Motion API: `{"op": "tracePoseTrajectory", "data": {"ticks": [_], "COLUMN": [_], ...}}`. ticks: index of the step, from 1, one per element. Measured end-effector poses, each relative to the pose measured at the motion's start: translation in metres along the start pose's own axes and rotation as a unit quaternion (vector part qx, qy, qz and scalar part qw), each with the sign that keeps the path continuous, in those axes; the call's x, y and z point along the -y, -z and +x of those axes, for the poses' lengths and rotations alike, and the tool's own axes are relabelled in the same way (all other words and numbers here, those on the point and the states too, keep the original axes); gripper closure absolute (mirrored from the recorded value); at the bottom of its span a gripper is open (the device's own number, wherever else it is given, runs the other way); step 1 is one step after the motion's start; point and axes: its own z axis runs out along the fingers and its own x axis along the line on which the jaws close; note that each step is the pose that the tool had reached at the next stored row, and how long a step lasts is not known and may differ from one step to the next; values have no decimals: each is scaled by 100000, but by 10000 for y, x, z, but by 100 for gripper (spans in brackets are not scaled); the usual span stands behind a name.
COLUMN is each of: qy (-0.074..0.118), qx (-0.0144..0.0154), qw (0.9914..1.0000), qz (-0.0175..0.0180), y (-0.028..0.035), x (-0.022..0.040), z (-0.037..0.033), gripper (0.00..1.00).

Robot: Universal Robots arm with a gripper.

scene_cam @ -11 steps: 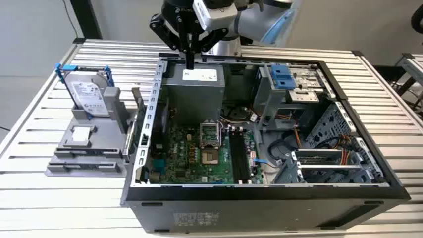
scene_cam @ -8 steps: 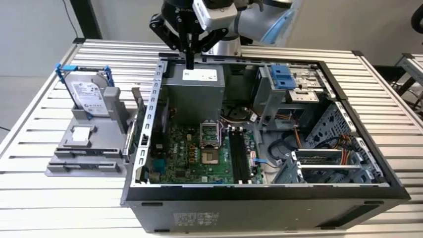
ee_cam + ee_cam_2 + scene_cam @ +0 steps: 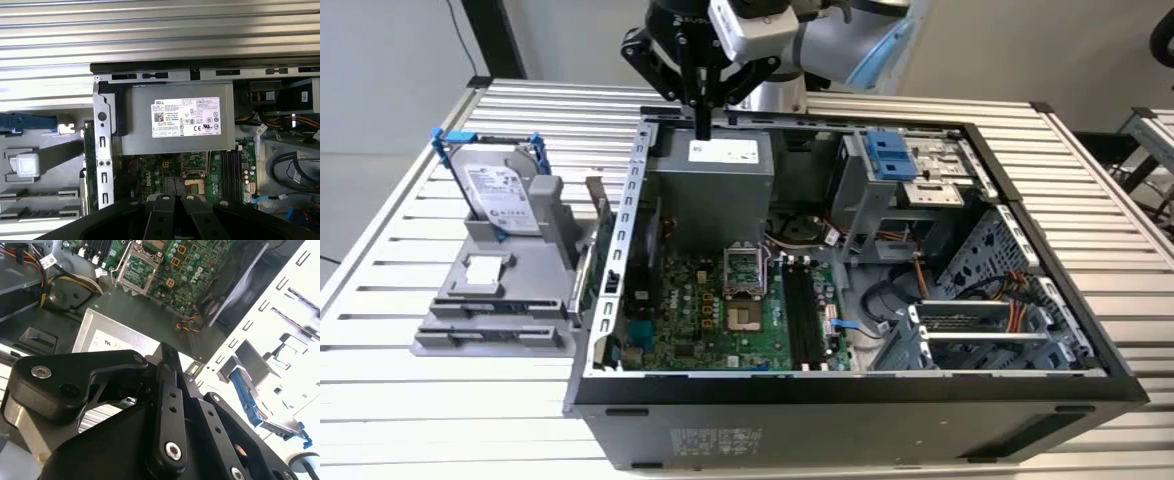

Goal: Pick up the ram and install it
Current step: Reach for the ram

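Black fingers (image 3: 703, 115) were pressed together with nothing between them, just above the power supply (image 3: 714, 190) of the open computer case (image 3: 854, 395).
The slim matte fingers pointed straight down at that grey sheet-metal box with its white label. The second wrist view showed their bolted black links close up, with the green motherboard (image 3: 185, 270) and its square metal CPU socket (image 3: 137, 267) beyond. The ram (image 3: 591, 265) stood on edge, well apart from the fingers. It was a thin dark green strip in the grey plastic holder (image 3: 487, 300), just outside the case's perforated wall. The first wrist view caught it edge-on too. The exterior view added a hard drive (image 3: 500, 190) upright in a blue-handled bracket, and the ribbed aluminium desk (image 3: 400, 400).
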Motion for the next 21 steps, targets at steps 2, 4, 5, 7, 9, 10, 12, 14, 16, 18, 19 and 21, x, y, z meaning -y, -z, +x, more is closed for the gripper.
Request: {"op": "tracePoseTrajectory", "data": {"ticks": [2,4,5,7,9,10,12,14,16,18,19,21], "qy": [-3,3,1,-1,0,-1,3,3,-1,0,4,-1], "qx": [-2,-4,-3,-1,0,1,0,1,-2,-3,0,-2], "qw": [100000,100000,100000,100000,100000,100000,100000,100000,100000,100000,100000,100000], "qz": [0,11,6,5,3,0,1,-1,4,0,0,2], "y": [0,2,2,2,3,3,5,5,7,8,8,10], "x": [1,3,4,7,10,11,14,18,21,24,26,30], "z": [9,31,51,93,134,157,199,248,293,340,364,420], "gripper": [100,100,100,100,100,100,100,100,100,100,100,100]}}
